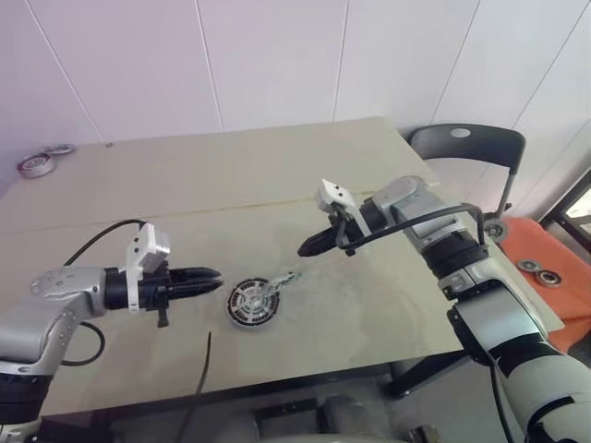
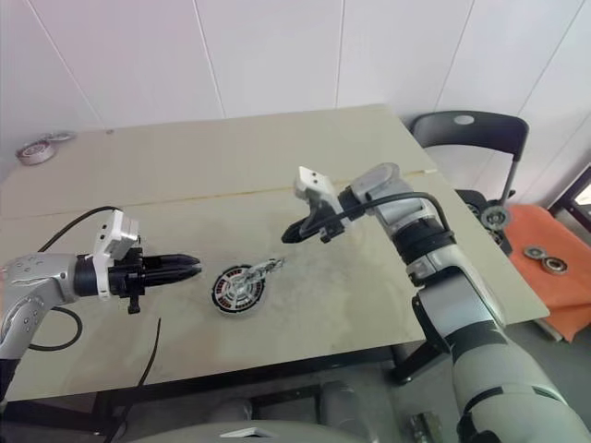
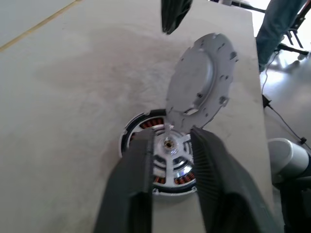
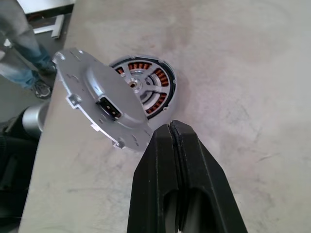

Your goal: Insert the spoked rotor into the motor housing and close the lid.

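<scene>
Motor housing (image 1: 249, 303) flat on the beige table, toward its near edge: round, dark-rimmed, copper-red windings showing through the gaps. Spoked rotor (image 4: 146, 92) seated inside, silvery, broad spokes meeting at a centre hub. Lid (image 3: 201, 81), a grey metal disc with notched rim and small rectangular socket on its outer face, hinged at the housing's edge, standing open, tilted.

Looks like a lab/workshop: bare worktable (image 1: 277, 166), white panel walls (image 1: 277, 55), folding chair (image 1: 466, 148), round metal motor parts.
</scene>
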{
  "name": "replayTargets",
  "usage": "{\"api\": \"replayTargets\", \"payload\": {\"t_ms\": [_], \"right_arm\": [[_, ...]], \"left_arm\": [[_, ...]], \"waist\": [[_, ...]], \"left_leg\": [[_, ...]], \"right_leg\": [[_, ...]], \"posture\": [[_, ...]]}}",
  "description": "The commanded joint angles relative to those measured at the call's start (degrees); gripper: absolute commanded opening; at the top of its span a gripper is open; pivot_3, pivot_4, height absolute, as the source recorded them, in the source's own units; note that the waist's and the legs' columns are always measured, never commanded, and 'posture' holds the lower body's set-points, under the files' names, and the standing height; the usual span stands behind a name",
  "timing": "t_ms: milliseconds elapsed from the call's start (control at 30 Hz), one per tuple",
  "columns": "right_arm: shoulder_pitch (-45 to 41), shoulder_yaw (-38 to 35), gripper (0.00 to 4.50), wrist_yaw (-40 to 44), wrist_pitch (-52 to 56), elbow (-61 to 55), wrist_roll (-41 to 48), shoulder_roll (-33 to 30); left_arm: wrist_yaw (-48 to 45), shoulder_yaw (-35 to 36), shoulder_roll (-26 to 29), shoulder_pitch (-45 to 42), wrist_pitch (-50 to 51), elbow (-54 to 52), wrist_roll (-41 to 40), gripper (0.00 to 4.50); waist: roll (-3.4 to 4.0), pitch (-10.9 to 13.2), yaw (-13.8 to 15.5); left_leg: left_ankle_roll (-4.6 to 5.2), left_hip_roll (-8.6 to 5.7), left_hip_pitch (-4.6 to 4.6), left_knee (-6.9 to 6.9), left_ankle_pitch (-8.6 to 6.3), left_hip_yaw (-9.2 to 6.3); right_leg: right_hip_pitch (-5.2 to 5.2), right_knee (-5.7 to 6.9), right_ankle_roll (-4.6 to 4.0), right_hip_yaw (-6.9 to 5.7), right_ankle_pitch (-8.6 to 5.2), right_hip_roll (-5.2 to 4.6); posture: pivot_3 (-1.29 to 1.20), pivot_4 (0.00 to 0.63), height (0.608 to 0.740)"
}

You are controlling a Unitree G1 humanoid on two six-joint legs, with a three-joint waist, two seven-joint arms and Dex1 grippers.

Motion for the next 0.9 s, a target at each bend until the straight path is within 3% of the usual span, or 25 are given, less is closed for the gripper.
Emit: {"api": "replayTargets", "payload": {"t_ms": [33, 100, 400, 900], "right_arm": [[-1.84, -1.97, 0.00, -0.46, -1.52, 0.97, -0.76, 0.59], [-2.12, -2.13, 0.00, -0.56, -1.78, 1.61, -1.11, 0.86], [-1.76, -2.25, 0.00, -0.46, -2.40, 2.03, -2.11, 1.49], [0.19, -2.20, 0.00, -2.24, -2.48, 0.28, -3.03, 1.46]], "left_arm": [[-0.23, 0.16, 0.38, 0.40, 2.26, -5.01, -2.84, 2.28], [0.26, -0.53, 0.04, 1.05, 1.93, -6.33, -2.19, 2.92], [0.56, -4.51, -1.28, 2.49, -0.34, -7.17, 0.55, 2.92], [4.20, -14.01, -11.29, -4.85, -4.44, 0.12, 8.03, 2.92]], "waist": [[0.01, 0.00, -0.03], [0.03, 0.01, -0.05], [0.05, 0.03, -0.03], [0.04, 0.01, 0.01]], "left_leg": [[0.00, 0.00, 0.01, -0.01, 0.00, 0.00], [0.00, 0.00, 0.02, -0.04, 0.00, 0.00], [0.00, 0.01, 0.03, -0.02, 0.00, 0.00], [0.00, 0.00, 0.05, 0.03, 0.00, -0.01]], "right_leg": [[0.00, 0.01, 0.00, 0.00, 0.00, 0.00], [-0.02, 0.03, 0.00, 0.00, 0.01, 0.00], [0.00, 0.03, -0.01, 0.00, 0.01, 0.01], [0.04, 0.06, -0.21, 0.00, 0.15, 0.01]], "posture": [[0.00, 0.000, 0.740], [0.00, 0.000, 0.740], [0.00, 0.000, 0.740], [0.00, 0.000, 0.740]]}}
